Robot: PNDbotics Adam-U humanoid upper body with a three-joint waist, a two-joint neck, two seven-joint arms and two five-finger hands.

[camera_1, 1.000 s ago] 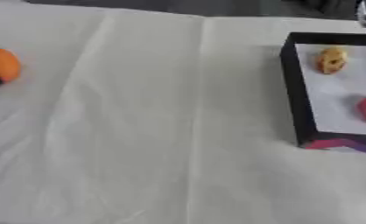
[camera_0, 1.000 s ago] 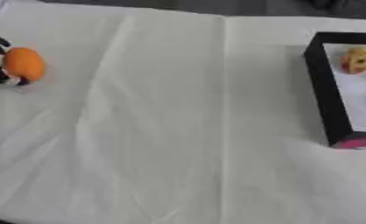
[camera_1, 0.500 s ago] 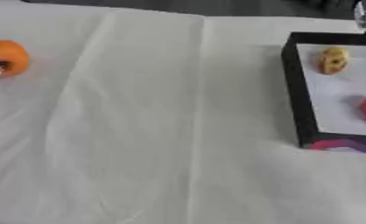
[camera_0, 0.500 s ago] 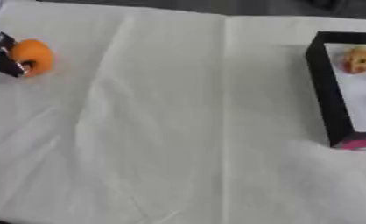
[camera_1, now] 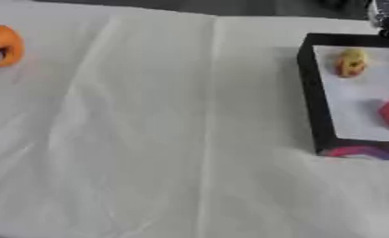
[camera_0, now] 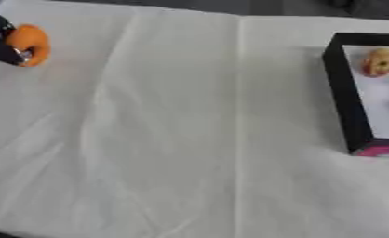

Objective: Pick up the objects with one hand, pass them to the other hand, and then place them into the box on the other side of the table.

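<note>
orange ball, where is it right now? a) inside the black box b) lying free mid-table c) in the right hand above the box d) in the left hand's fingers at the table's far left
d: the orange ball sits against the left hand at the far left edge, fingers curled round it, far across the table from the box.

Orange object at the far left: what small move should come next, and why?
Probably carry the orange object toward the table's middle for the handover. The left hand grips it at the left edge, while the box lies far right.
</note>
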